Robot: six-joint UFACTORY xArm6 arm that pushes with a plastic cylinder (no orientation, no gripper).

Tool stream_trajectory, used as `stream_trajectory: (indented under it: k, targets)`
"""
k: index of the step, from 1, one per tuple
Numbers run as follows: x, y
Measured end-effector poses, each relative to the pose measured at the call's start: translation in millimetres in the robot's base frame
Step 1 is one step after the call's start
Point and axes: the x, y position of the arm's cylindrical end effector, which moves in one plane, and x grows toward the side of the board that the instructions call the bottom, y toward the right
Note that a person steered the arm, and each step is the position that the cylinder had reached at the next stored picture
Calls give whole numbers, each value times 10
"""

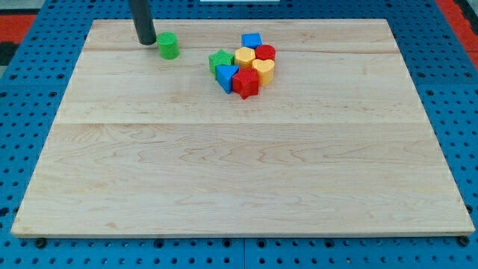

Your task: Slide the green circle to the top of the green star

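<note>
The green circle (pixel 168 45) stands near the board's top left. The green star (pixel 220 61) lies to its right, at the left edge of a tight cluster of blocks. My tip (pixel 146 41) rests on the board just left of the green circle, close to it or touching it. The rod rises out of the view's top.
The cluster right of the green star holds a blue block (pixel 227 77), a red star (pixel 246 84), a yellow hexagon (pixel 246 57), a yellow heart (pixel 263 70), a red block (pixel 266 53) and a blue block (pixel 252 40). The wooden board (pixel 239 179) lies on a blue pegboard.
</note>
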Motion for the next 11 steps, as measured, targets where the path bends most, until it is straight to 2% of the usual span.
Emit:
stream_trajectory:
  k: [1,2,3,4,5,7,8,9,11]
  targets:
    - [0,449]
    - [0,526]
    - [39,111]
    - [266,-27]
    - [403,202]
    - [402,788]
    - [402,767]
    - [259,490]
    - [236,776]
